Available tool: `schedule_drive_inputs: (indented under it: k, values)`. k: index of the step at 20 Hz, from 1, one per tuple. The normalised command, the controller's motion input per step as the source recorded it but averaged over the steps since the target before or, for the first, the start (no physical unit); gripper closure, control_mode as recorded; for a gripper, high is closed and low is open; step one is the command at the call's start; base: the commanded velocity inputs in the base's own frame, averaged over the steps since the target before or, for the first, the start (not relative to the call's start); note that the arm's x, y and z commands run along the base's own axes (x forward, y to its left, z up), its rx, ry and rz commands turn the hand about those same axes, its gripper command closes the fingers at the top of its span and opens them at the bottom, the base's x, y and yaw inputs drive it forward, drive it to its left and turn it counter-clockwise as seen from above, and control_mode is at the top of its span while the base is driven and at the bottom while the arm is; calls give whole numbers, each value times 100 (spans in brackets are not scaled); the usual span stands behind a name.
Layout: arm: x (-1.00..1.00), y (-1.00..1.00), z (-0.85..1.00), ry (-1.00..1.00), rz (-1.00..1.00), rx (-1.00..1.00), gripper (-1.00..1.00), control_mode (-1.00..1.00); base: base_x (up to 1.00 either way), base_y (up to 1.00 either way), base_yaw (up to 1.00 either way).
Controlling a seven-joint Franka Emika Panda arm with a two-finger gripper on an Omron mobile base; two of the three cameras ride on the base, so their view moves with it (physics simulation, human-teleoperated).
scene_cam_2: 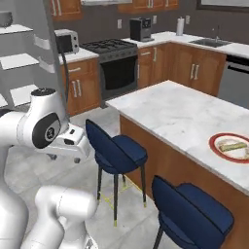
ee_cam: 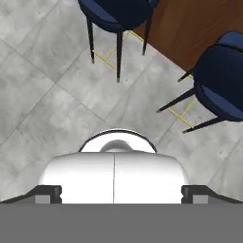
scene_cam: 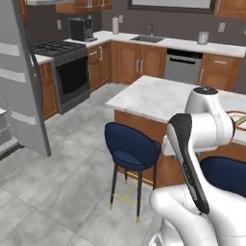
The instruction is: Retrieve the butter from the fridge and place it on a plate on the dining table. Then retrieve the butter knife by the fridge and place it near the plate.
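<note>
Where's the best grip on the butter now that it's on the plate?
Across the narrow middle of the butter, coming straight down from above: it lies flat and slim on the plate, whose raised rim blocks a side approach. Fingers should span its short width, I'd judge.

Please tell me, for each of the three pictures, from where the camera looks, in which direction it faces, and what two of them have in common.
Left base view: behind the arm, on its left, facing the dining table and stove; the white arm fills the lower right.
Right base view: behind, on its right, facing the plate holding the butter; the arm is lower left.
Hand view: on the hand, facing down at the floor and two blue stools.
Both base views share table, stools, stove, sink.
</note>
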Motion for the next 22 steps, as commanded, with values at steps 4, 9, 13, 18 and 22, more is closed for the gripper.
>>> schedule_drive_inputs:
  k: [4, 9, 13, 18, 22]
  values:
    - [0, 0, 0, 0, 0, 0, -100, 100, -23, 45, 85]
    - [0, 0, 0, 0, 0, 0, -100, 100, -28, 54, 74]
    - [0, 0, 0, 0, 0, 0, -100, 100, 0, 98, 48]
    - [0, 0, 0, 0, 0, 0, -100, 100, 13, 98, 41]
    - [0, 0, 0, 0, 0, 0, -100, 100, 54, 54, 47]
